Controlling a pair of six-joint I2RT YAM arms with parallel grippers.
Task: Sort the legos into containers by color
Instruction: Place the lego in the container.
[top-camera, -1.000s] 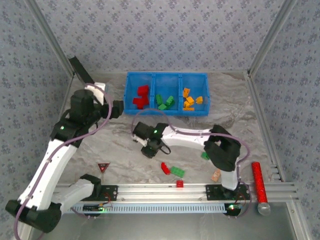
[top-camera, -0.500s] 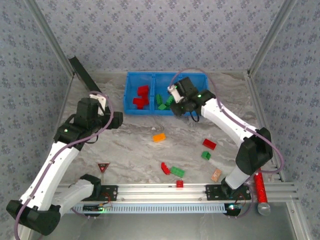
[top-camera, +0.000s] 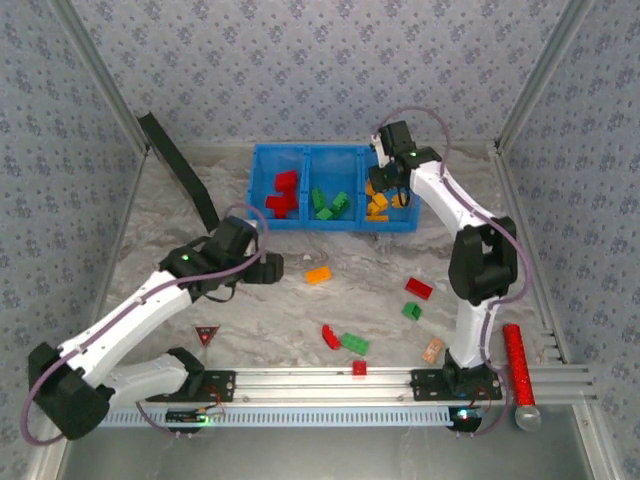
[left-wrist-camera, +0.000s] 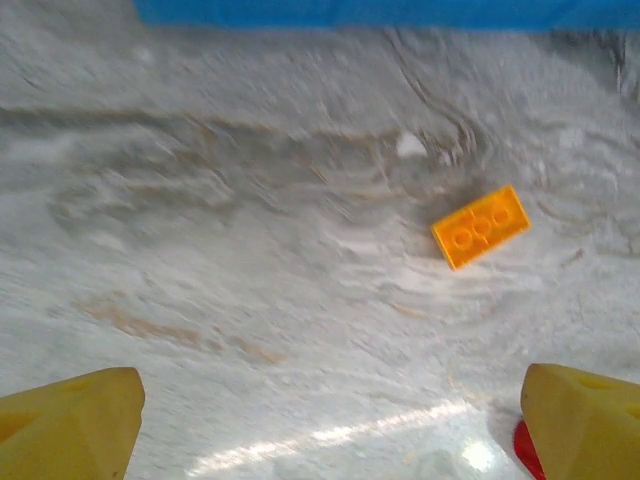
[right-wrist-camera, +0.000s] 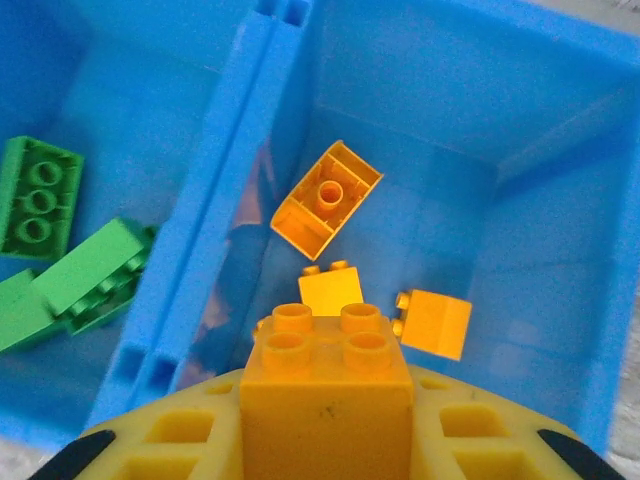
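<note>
One brick (right-wrist-camera: 326, 372) — within right claw (right-wrist-camera: 326, 440)

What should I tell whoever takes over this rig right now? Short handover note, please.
Left jaws: open, empty, over the table near the loose orange brick.
Right jaws: shut on the held orange brick, above the right compartment of the blue tray, not yet released.
Done: sorted reds in the left compartment, sorted greens in the middle, sorted oranges in the right.
Left: drop the held orange brick, then collect the loose orange brick, three loose reds and two loose greens from the table.
</note>
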